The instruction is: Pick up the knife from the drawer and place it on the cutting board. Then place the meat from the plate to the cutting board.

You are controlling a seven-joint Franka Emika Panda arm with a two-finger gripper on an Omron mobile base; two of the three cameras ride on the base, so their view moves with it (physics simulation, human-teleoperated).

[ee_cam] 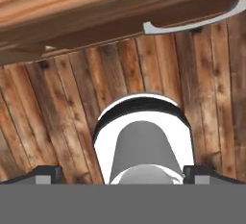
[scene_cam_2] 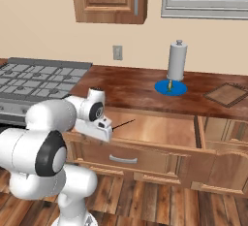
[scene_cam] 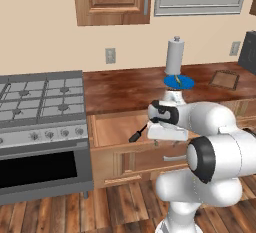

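We see a wooden kitchen counter (scene_cam: 130, 89) beside a gas stove (scene_cam: 40, 102), and below the counter the wide light-wood drawer (scene_cam_2: 160, 130) stands pulled open, its curved silver handle (scene_cam_2: 123, 160) facing the plank floor. Our white arm bends over the drawer's left end, and the gripper (ee_cam: 123, 176) points down past the drawer front toward the floor, its two dark fingertips (ee_cam: 45, 174) spread wide apart and holding nothing. The knife (scene_cam: 138, 133) lies inside the drawer, just beside the hand, black handle toward the front. On the counter, well apart from the hand, sit the cutting board (scene_cam_2: 225, 94), the blue plate (scene_cam_2: 171, 88) and, on it, the tiny meat (scene_cam_2: 169, 85).
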